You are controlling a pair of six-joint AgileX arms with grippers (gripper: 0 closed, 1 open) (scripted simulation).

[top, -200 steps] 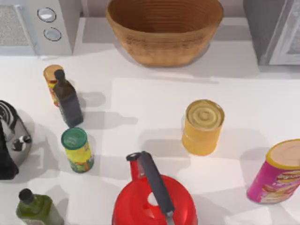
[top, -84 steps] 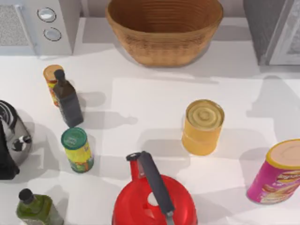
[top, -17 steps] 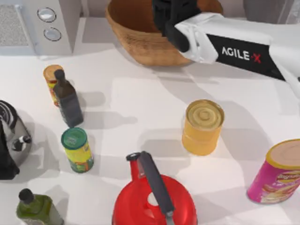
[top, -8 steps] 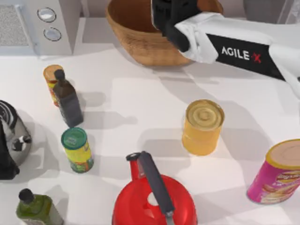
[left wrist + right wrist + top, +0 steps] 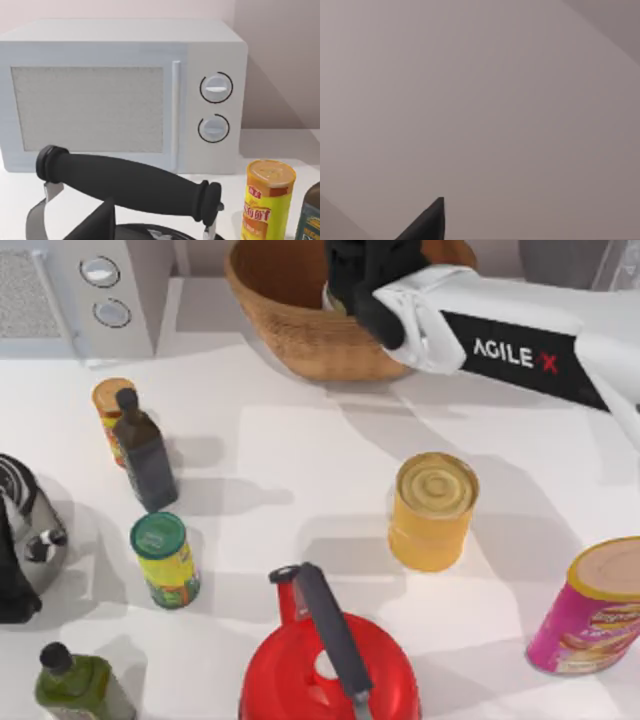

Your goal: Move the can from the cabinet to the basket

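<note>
A: What changed?
B: Over the basket (image 5: pixel 290 335), the right gripper (image 5: pixel 362 285) has swung in. The left gripper (image 5: pixel 12 590) sits parked at the table's left.
A: The can (image 5: pixel 327 296)?
B: Probably that pale sliver beside the right gripper, above the basket. Held or released, I cannot tell.

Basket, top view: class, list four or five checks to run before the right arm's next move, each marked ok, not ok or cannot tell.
1. Right gripper above the basket: ok.
2. Can held in the right gripper: cannot tell, the wrist hides it.
3. Basket upright at the table's back: ok.
4. Yellow can apart from the right arm: ok.
5. Left arm parked by the kettle, far from the basket: ok.
</note>
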